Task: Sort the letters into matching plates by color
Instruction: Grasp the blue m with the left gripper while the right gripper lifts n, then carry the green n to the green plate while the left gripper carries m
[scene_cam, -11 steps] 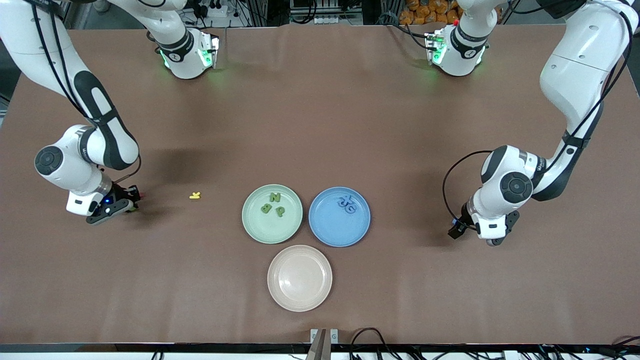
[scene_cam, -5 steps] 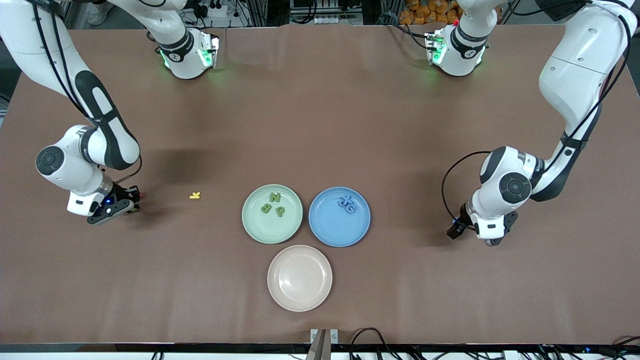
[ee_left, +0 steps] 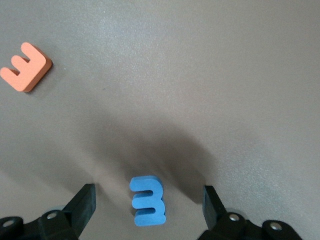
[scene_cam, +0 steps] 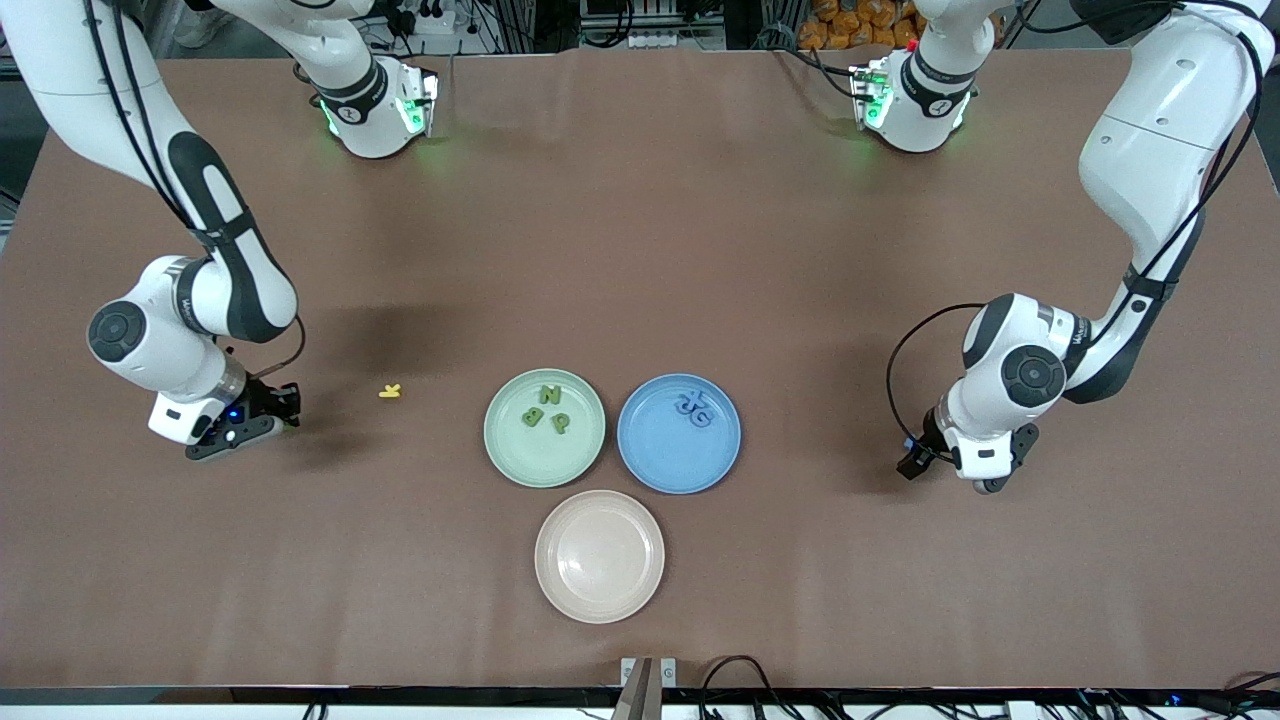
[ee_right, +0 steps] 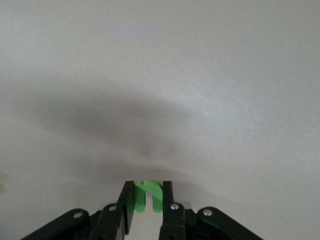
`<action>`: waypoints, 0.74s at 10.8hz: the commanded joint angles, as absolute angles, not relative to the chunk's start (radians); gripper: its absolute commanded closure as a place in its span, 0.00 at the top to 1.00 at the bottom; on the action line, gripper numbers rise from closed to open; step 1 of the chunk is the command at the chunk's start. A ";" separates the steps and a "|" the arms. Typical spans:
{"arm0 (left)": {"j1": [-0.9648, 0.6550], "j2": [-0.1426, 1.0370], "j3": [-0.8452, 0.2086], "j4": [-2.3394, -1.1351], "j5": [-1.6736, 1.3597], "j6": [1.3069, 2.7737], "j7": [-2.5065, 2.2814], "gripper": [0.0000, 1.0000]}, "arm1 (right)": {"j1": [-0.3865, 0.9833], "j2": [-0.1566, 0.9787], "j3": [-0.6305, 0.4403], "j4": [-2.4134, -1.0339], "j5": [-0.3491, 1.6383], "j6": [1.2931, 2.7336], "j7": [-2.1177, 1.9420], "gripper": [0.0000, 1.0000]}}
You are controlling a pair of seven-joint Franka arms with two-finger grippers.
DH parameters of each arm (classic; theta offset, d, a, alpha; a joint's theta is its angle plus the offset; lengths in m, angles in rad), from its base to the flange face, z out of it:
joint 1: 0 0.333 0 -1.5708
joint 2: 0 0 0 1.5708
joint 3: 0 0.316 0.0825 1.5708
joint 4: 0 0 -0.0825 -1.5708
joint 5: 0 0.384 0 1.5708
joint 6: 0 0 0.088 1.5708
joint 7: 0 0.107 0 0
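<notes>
The green plate (scene_cam: 544, 428) holds three green letters, the blue plate (scene_cam: 679, 433) two. The right gripper (ee_right: 148, 204) clamps a green letter (ee_right: 146, 194); the left gripper (ee_left: 148, 210), jaws apart, straddles a blue letter (ee_left: 148, 201).

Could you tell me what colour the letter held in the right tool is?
Green; the right wrist view shows it best.

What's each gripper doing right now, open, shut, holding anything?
Left gripper: open, fingers on either side of a blue letter on the table, not gripping it.
Right gripper: shut on a green letter.
</notes>
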State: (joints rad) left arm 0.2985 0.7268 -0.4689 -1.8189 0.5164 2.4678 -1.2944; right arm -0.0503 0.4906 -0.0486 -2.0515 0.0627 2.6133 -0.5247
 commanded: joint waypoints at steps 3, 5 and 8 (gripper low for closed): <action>0.293 0.735 -0.466 -1.819 0.554 2.479 -1.295 0.00 | 0.121 0.466 -0.044 -2.030 0.257 2.595 -0.240 0.20; 0.293 0.735 -0.466 -1.819 0.554 2.479 -1.296 0.00 | 0.214 0.472 -0.044 -1.997 0.264 2.592 -0.049 0.20; 0.279 0.724 -0.468 -1.815 0.554 2.477 -1.298 0.00 | 0.328 0.477 -0.044 -1.974 0.265 2.566 0.124 0.20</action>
State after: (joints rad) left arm 0.2943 0.7177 -0.4705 -1.8146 0.5281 2.4623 -1.2943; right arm 0.2590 0.4798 -0.0377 -1.9934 0.2418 2.6010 0.0173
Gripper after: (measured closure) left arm 0.727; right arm 0.736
